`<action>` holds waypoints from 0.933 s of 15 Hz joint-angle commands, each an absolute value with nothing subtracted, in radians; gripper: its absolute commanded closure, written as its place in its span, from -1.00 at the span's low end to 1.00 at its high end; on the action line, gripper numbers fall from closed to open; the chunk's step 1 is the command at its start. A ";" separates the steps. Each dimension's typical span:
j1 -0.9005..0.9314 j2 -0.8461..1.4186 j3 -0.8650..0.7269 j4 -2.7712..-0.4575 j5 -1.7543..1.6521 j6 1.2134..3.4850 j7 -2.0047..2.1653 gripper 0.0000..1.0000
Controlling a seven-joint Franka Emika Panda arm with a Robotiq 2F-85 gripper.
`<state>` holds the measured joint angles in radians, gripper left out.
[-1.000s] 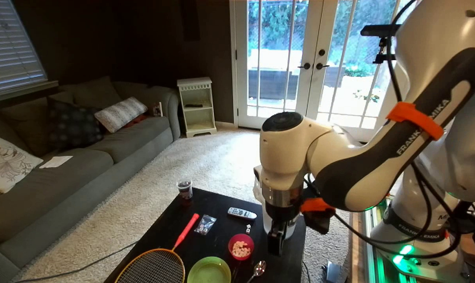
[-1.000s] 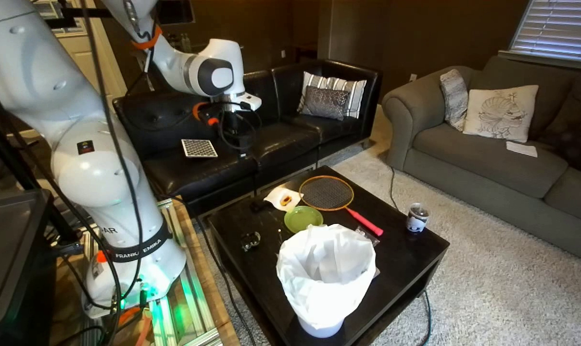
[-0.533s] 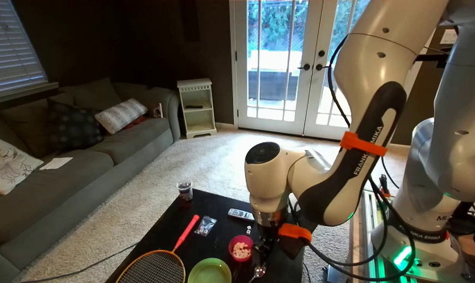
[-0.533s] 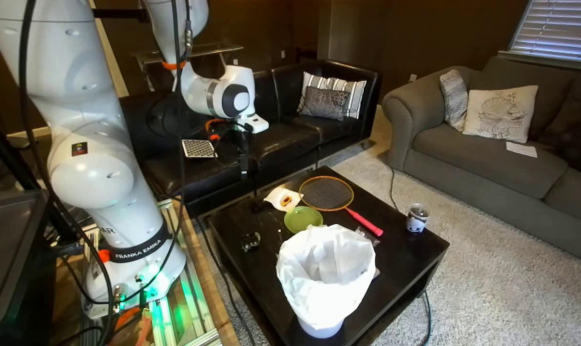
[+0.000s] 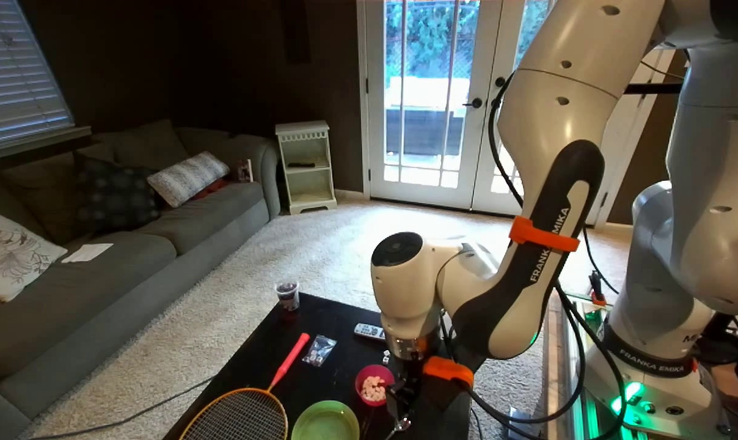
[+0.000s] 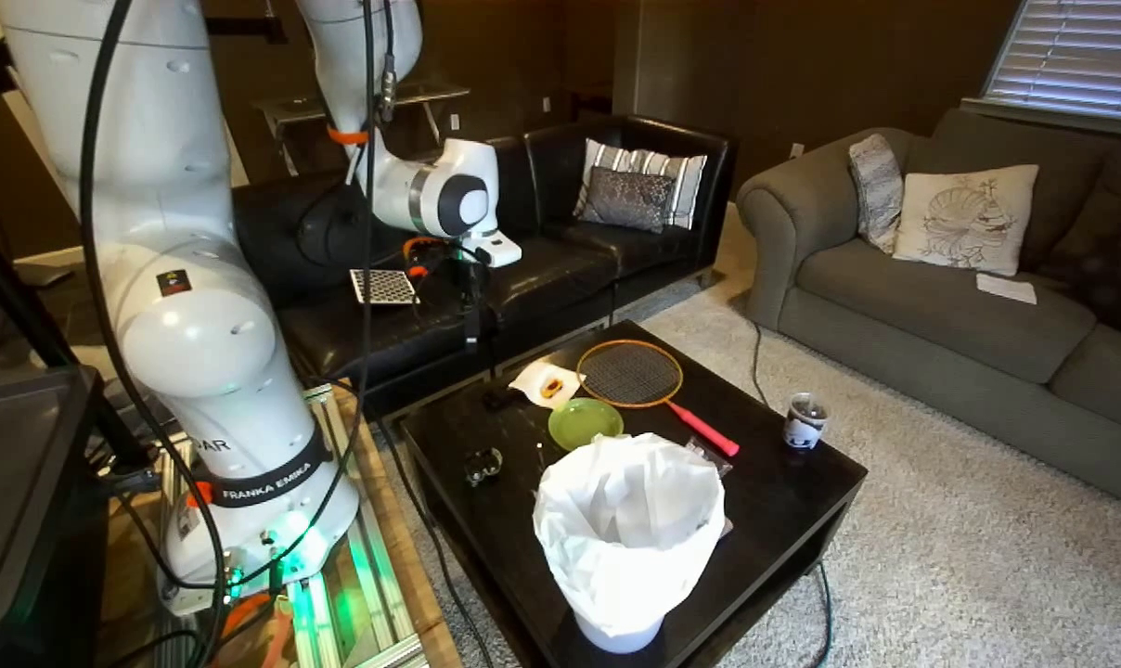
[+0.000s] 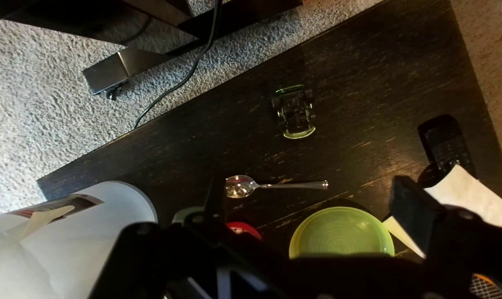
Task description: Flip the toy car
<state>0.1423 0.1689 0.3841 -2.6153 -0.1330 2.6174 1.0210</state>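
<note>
Sunk lower than a second ago, the claw (image 7: 310, 190) gapes wide, holding nothing; the toy car (image 7: 294, 112) lies on the coffee table (image 7: 217, 137), apparently wheels-up, so gripping and flipping seem still undone.

silver spoon (image 7: 276, 185) near green plate (image 7: 342, 232), racket (image 6: 637, 377) on dark table (image 6: 788, 487), lined white bin (image 6: 619, 635), cup (image 6: 805, 424), gray sofa (image 6: 950, 325)

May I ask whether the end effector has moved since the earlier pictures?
Yes: in an exterior view, the end effector now sits lower in the picture against the black sofa.
</note>
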 commanded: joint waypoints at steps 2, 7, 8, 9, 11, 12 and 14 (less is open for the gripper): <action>0.238 0.333 0.238 -2.592 -0.098 2.771 1.057 -1.00; 0.239 0.561 0.216 -2.566 0.090 3.044 0.989 -1.00; 0.220 0.608 0.234 -2.553 0.132 3.081 0.968 -1.00; 0.201 0.648 0.254 -2.539 0.168 3.108 0.952 -1.00; 0.160 0.729 0.289 -2.504 0.217 3.148 0.921 -1.00; 0.127 0.766 0.315 -2.482 0.234 3.155 0.908 -1.00; 0.089 0.834 0.342 -2.429 0.257 3.142 0.886 -1.00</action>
<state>0.1570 0.7184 0.2873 -2.5193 0.1988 3.1343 0.9406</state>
